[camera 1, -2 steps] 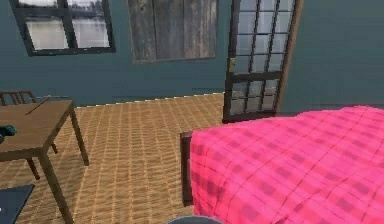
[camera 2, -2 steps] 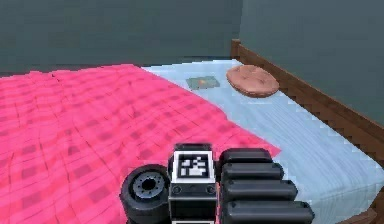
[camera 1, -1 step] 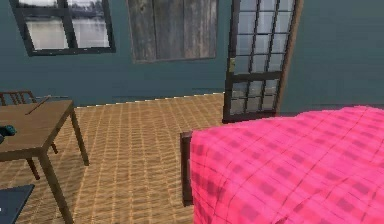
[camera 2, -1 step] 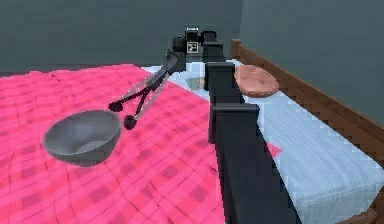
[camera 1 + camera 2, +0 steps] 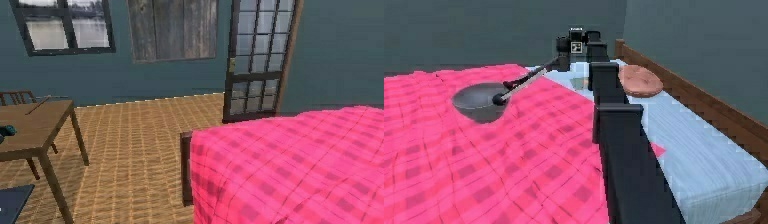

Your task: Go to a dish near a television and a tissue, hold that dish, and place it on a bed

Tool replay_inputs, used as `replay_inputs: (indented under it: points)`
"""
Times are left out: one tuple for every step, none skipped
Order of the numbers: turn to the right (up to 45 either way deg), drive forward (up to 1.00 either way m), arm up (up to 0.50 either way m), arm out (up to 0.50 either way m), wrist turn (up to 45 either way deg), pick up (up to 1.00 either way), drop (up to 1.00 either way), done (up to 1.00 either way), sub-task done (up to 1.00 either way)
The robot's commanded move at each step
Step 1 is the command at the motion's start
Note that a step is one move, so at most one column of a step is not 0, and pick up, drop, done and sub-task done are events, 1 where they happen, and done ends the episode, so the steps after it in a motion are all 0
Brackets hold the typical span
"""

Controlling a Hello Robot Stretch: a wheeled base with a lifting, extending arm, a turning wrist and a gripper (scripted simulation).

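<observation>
A bed with a pink checked blanket [image 5: 444,160] spreads across the arm side view from seven to ten o'clock. The dark square arm bar [image 5: 619,130] rises from six o'clock. A round grey metal dish [image 5: 481,102] lies on the blanket at ten o'clock. The gripper [image 5: 504,95] points at the dish. How its jaws stand, or whether they grip anything, cannot be told.

A home bedroom: a bed [image 5: 186,170] (pink checked cover [image 5: 300,165]), a pillow [image 5: 642,80], a window [image 5: 66,26], a wooden table [image 5: 45,125]
</observation>
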Motion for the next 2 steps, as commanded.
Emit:
replay_inputs:
  points:
    - [0.0, 0.00, -0.04, 0.00, 0.0, 0.00, 0.00, 0.00, 0.00]
    - [0.0, 0.00, -0.32, 0.00, 0.0, 0.00, 0.00, 0.00, 0.00]
